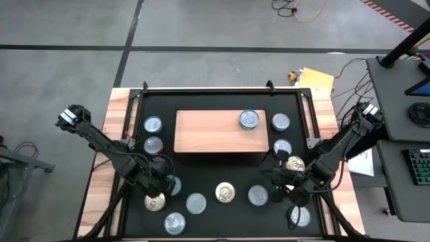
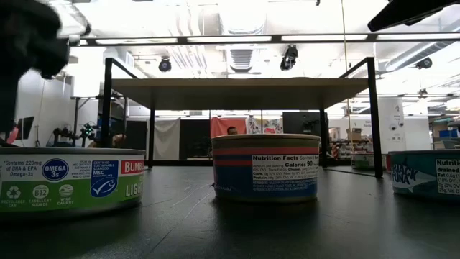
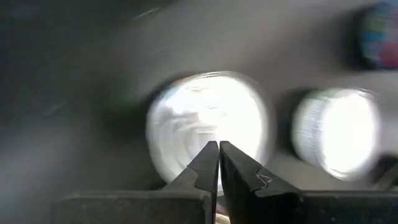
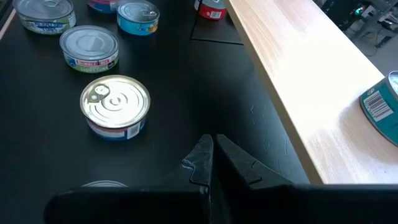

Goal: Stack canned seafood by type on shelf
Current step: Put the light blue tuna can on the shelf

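The left gripper (image 1: 158,183), fingers clenched on nothing, hangs over a gold-lidded can (image 1: 154,201) lying at its 6 o'clock on the black surface (image 1: 222,168). The right gripper (image 1: 279,181) is likewise clenched, with a gold-lidded can (image 1: 295,163) at its 1 o'clock. One can (image 1: 249,119) sits on the shelf (image 1: 201,131) at 12 o'clock.

A black tabletop mat (image 1: 222,176) covers most of a light wooden table (image 1: 101,181) standing on grey floor (image 1: 201,27). Off the table's back edge sits a yellow pad (image 1: 316,81), and off its right edge a dark side desk (image 1: 403,101) carrying a keyboard (image 1: 418,166), well beyond the fingers.
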Tool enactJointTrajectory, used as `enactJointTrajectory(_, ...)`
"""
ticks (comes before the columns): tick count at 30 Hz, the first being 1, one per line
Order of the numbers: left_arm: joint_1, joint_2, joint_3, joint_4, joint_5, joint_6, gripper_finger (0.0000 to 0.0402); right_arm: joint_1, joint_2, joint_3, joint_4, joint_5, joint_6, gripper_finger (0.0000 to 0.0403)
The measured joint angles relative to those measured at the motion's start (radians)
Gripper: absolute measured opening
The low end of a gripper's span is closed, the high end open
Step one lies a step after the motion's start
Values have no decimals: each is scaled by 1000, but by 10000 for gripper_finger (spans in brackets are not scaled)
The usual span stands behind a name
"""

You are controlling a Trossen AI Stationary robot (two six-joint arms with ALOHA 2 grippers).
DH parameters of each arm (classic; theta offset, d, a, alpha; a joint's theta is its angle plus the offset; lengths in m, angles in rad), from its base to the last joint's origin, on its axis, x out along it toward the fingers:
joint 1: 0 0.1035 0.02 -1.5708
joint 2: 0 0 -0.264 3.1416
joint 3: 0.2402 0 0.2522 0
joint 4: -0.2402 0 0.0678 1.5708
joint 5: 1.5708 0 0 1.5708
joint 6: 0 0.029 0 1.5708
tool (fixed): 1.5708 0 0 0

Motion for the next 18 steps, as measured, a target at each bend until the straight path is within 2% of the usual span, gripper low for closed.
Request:
enactJointTrajectory(3,0,-10,-21,12,7,-12,0,0,0,-1,0,0,-1,9)
enactJointTrajectory(10,0,-13,13,4,-12,84,0,0,0,-1,1,1,-1,9)
enactJointTrajectory(18,0,14,6,-17,-11,77,3,0,0,-5,20,1,-2,9)
